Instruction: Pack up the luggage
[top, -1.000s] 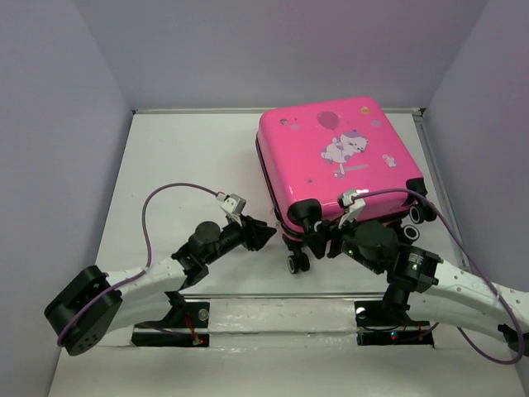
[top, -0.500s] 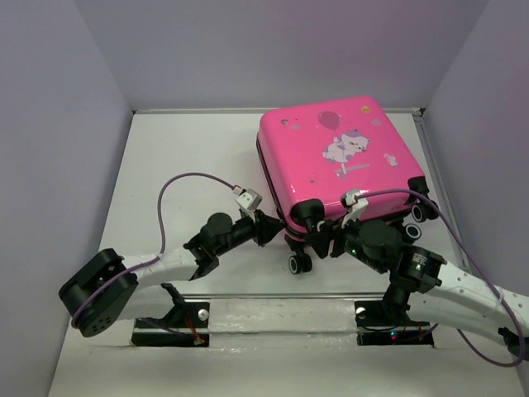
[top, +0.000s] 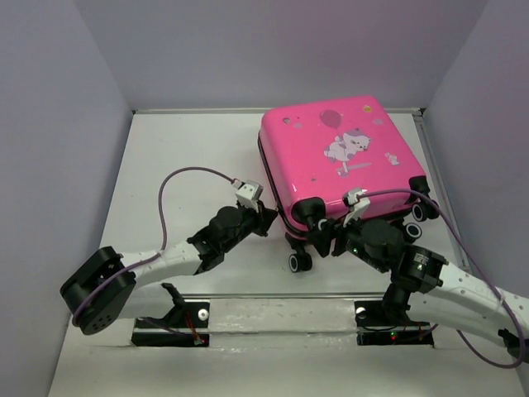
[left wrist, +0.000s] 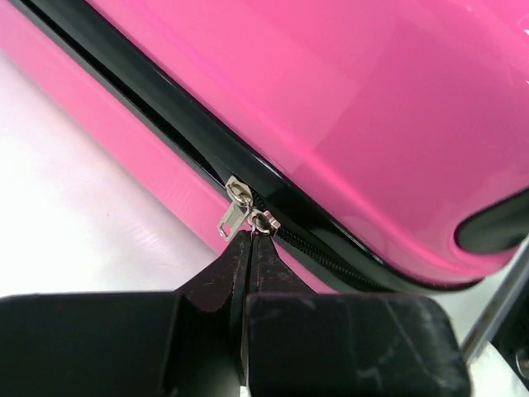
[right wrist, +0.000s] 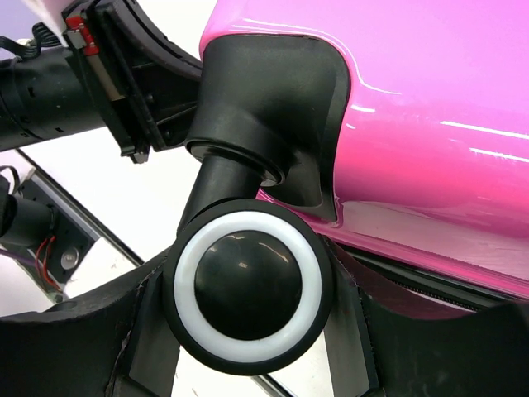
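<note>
Top: luggage (top: 343, 161) lies flat and closed at the bench's (top: 182, 157) far-right corner, wheels toward the near edge. Left wrist: left jaws closed, tips at zipper pulls (left wrist: 235, 215), likely to work the zip; pinch unclear. Right wrist: right jaws clamp a wheel (right wrist: 252, 289), probably bracing the case.

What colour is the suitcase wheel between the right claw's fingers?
The wheel is black with a white ring, clearest in the right wrist view.
</note>
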